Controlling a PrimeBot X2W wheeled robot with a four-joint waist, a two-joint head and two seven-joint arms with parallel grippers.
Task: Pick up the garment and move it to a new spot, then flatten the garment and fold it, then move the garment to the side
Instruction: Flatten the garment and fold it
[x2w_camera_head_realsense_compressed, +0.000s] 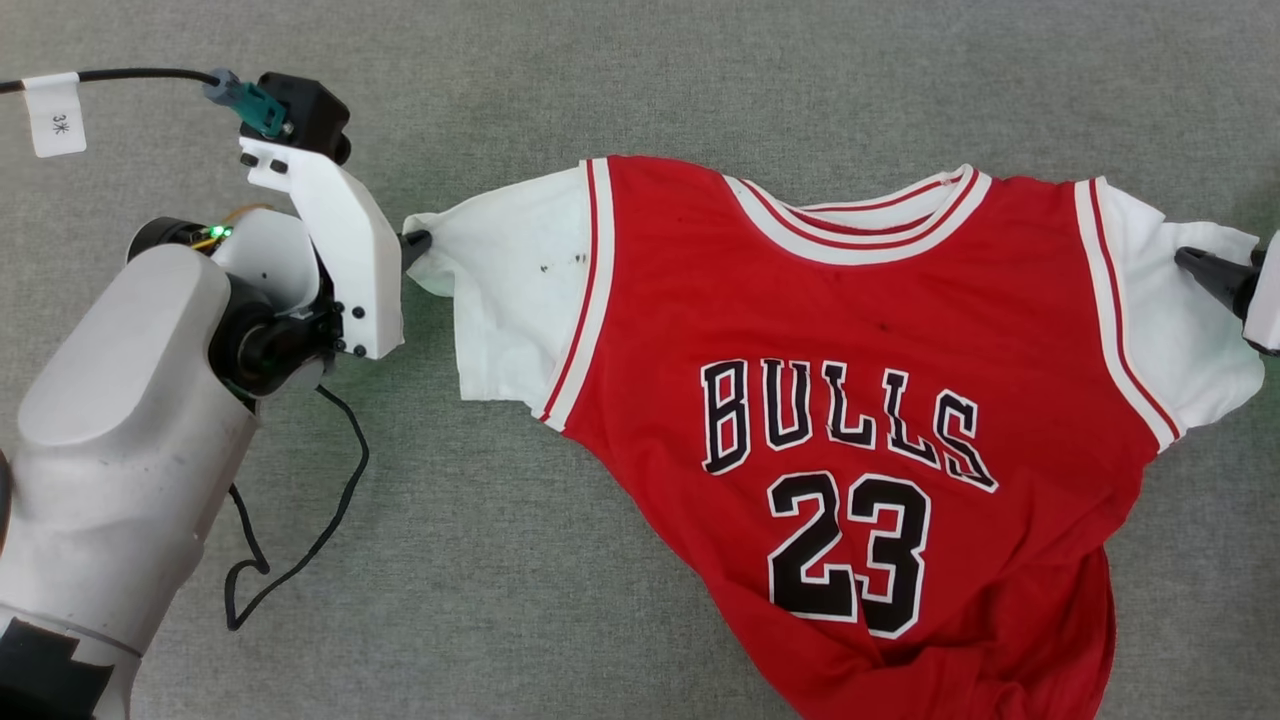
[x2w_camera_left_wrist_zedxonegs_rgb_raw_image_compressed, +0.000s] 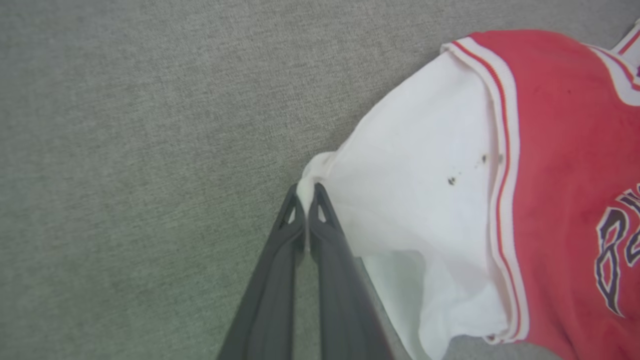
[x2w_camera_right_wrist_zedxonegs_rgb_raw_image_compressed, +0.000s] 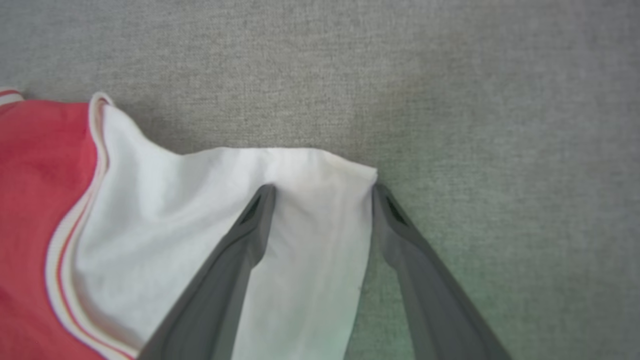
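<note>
across grey mat (x2w_camera_head_realsense_compressed: 500, 560), garment (x2w_camera_head_realsense_compressed: 850, 330) spans sideways, collar far; left claw (x2w_camera_left_wrist_zedxonegs_rgb_raw_image_compressed: 305, 192) pinches sleeve (x2w_camera_left_wrist_zedxonegs_rgb_raw_image_compressed: 415, 190), right claw (x2w_camera_right_wrist_zedxonegs_rgb_raw_image_compressed: 322, 192) spread wide.

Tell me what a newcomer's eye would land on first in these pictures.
The garment, red with white sleeves and a bold BULLS 23 print, lies print-up across the middle and right of the head view on a grey fabric surface, its lower part bunched. At one sleeve tip the left pincer is shut on the cloth. At the other sleeve the right pincer stands open, one finger over the white cloth and one just off its edge.
</note>
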